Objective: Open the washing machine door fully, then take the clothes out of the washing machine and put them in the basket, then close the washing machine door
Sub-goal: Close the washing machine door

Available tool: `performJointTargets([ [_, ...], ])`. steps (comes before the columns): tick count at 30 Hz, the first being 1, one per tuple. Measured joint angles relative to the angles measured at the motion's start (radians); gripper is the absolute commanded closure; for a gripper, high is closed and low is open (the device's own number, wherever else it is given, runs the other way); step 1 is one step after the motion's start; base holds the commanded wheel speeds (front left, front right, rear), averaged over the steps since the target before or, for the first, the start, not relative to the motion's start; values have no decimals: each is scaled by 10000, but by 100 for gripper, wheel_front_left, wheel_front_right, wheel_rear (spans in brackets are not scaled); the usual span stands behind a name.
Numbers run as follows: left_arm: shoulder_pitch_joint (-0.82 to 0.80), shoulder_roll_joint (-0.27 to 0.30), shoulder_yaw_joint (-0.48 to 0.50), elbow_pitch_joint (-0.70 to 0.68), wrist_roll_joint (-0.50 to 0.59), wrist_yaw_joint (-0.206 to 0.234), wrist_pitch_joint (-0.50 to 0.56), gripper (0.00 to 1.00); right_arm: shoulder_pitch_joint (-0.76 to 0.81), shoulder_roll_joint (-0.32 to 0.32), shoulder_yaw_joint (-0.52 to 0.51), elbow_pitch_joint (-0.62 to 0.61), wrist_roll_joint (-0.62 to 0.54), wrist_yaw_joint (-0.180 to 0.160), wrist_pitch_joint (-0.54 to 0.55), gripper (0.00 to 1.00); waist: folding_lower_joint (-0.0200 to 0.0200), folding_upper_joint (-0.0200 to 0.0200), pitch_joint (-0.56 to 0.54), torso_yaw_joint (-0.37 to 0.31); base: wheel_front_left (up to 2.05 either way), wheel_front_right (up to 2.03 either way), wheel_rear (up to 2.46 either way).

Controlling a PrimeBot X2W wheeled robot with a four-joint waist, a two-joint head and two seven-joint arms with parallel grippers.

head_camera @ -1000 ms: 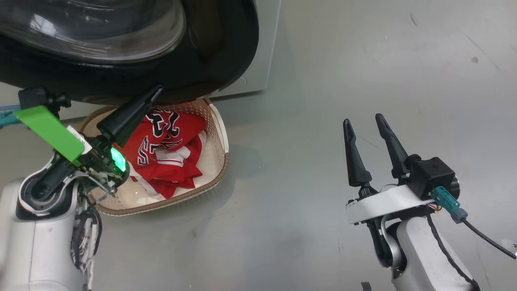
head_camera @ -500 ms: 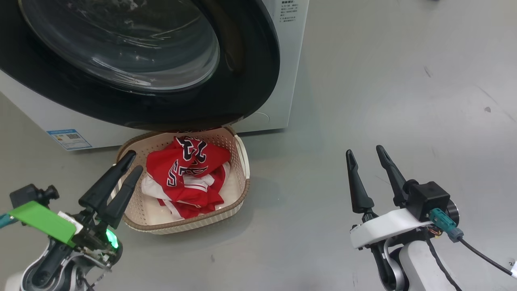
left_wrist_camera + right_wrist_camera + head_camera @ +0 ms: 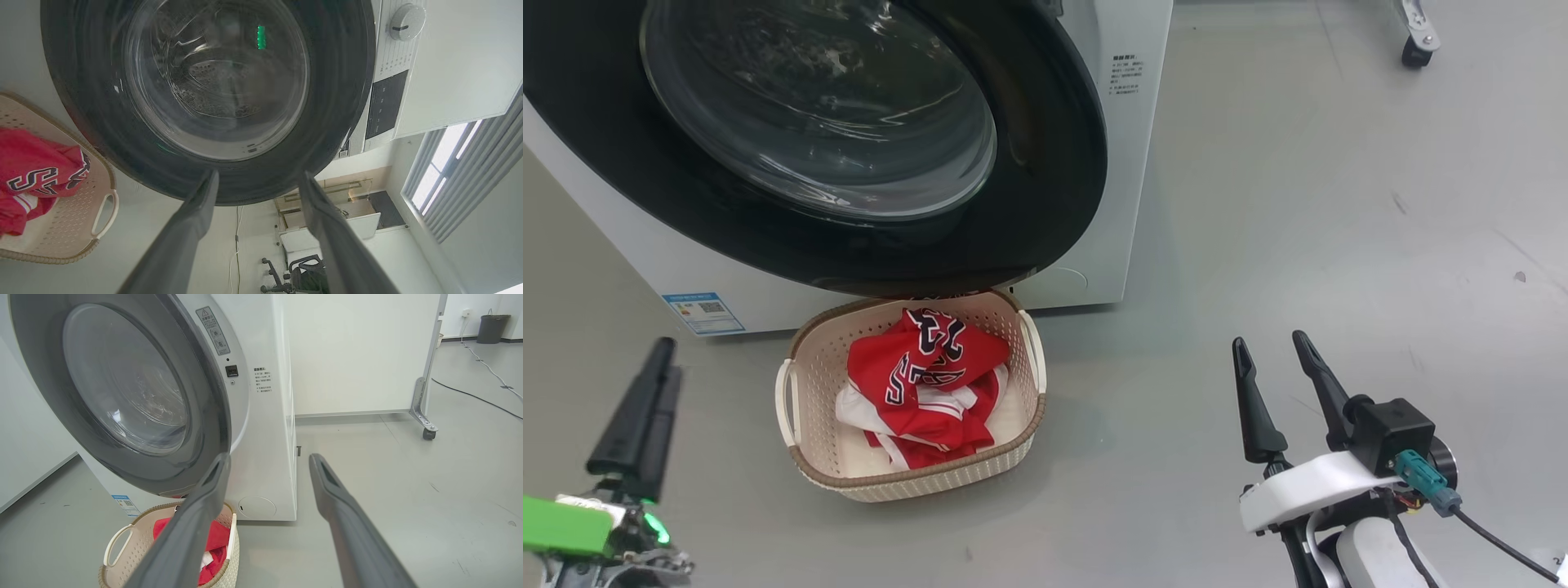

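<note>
The washing machine door [image 3: 1045, 204] is sitting open on the washing machine [image 3: 1131, 163] (far as I can tell), so I'd say the closing step is still to come. The clothes [image 3: 923, 384] are lying heaped in the basket [image 3: 915, 487] on the floor just below. Left hand [image 3: 258, 174] and right hand [image 3: 1267, 337] are hanging spread and empty, so next is probably pushing the door shut.

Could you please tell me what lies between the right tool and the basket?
Only bare grey floor: in the head view, the right tool stands apart from the basket, with no object between them.
</note>
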Motion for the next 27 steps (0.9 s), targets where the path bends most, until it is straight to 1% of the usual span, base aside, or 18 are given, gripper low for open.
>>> performJointTargets([
  [3, 149, 15, -21, -566, 1202, 0, -700, 0, 97, -17, -33, 4, -21, 12, 0, 0, 0, 0, -125, -2, 0, 0, 0],
  [7, 392, 67, -594, -1204, 3321, 0, -1507, 0, 123, -86, -104, 4, -75, 54, 0, 0, 0, 0, -289, -24, 0, 0, 0],
  [9, 512, 318, -920, -1457, 4472, 0, -1948, 0, 172, -117, -163, 4, -86, 75, 0, 0, 0, 0, -377, -31, 0, 0, 0],
  [11, 598, 702, -1149, -1578, 5753, 0, -2487, 0, 257, -132, -219, 2, -88, 75, 0, 0, 0, 0, -475, -34, 0, 0, 0],
  [13, 750, 922, -1243, -1572, 6742, 0, -3041, 0, 327, -138, -244, 2, -107, 77, 0, 0, 0, 0, -583, -31, 0, 0, 0],
  [14, 750, 922, -1243, -1572, 6742, 0, -3041, 0, 327, -138, -244, 2, -107, 77, 0, 0, 0, 0, -583, -31, 0, 0, 0],
  [16, 982, 1072, -1375, -1526, 7645, -2, -3505, 0, 352, -151, -253, 2, -174, 79, 0, 0, 0, 0, -696, -27, 0, 0, 0],
  [20, 1457, 1122, -1521, -1235, 9051, -4, -4215, 0, 498, -169, -240, 4, -184, 104, 0, 0, 0, 0, -917, -19, 0, 0, 0],
  [24, 1829, 1266, -1814, -995, 10268, 29, -4567, 0, 525, -174, -230, -4, -186, 115, 0, 0, 0, 0, -1105, -22, 0, 0, 0],
  [27, 2023, 1388, -2031, -859, 11089, 270, -4832, 0, 586, -173, -217, -17, -190, 174, 0, 0, 0, 0, -1170, -18, 0, 0, 0],
])
